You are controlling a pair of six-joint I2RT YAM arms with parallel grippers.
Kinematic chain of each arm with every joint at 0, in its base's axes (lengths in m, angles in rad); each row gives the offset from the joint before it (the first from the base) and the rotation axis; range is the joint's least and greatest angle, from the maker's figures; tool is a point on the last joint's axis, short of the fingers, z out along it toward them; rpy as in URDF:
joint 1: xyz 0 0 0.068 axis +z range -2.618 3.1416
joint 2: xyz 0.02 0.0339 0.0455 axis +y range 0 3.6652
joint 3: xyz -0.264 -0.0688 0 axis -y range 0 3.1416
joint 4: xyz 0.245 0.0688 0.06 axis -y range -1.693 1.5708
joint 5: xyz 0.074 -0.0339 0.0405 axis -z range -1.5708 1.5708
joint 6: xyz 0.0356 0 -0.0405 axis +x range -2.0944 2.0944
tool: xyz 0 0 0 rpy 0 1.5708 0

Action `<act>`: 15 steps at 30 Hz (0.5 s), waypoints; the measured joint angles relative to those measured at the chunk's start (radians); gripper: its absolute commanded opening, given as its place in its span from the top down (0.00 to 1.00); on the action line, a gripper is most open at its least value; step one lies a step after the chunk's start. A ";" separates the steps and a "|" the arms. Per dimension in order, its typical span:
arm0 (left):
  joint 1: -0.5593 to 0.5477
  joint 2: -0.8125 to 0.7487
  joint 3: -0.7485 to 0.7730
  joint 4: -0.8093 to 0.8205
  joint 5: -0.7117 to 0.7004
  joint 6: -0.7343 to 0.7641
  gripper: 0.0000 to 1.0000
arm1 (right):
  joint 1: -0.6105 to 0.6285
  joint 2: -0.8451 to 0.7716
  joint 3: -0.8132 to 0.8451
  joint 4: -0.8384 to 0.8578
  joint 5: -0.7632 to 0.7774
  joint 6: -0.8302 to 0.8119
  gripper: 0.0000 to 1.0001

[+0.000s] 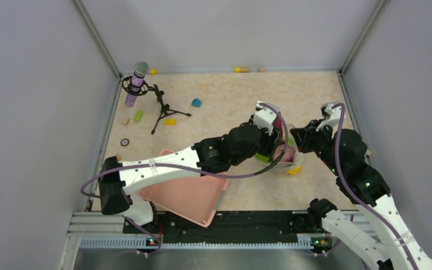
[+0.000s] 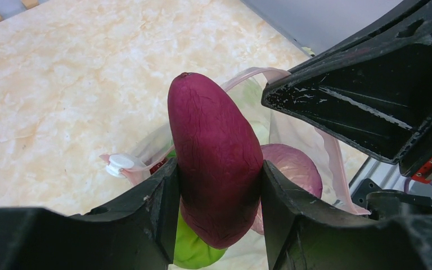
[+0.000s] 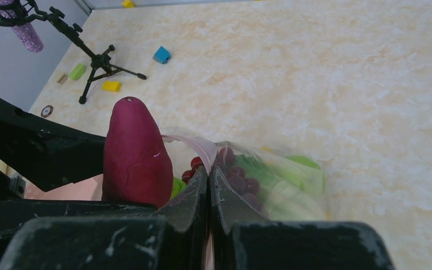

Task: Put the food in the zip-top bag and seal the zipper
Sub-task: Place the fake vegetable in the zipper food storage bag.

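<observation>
Now left hand grasping one sweet potato; right hand clenched on one zip-top bag.

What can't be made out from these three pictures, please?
- Right wrist view: the right tool hides the zip-top bag edge that it pinches.
- Left wrist view: the sweet potato hides part of the bag's contents.
- Top external view: the left arm hides part of the bag and its contents.
</observation>
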 measured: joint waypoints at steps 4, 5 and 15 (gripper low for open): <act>0.000 0.007 0.006 0.000 -0.016 0.004 0.42 | 0.000 0.000 0.000 0.000 0.000 0.000 1.00; 0.000 0.007 0.006 0.000 -0.017 0.004 0.37 | 0.000 0.000 0.000 0.000 0.000 0.000 1.00; 0.000 0.006 0.006 -0.018 0.005 0.007 0.08 | 0.000 0.000 0.000 0.000 0.000 0.000 1.00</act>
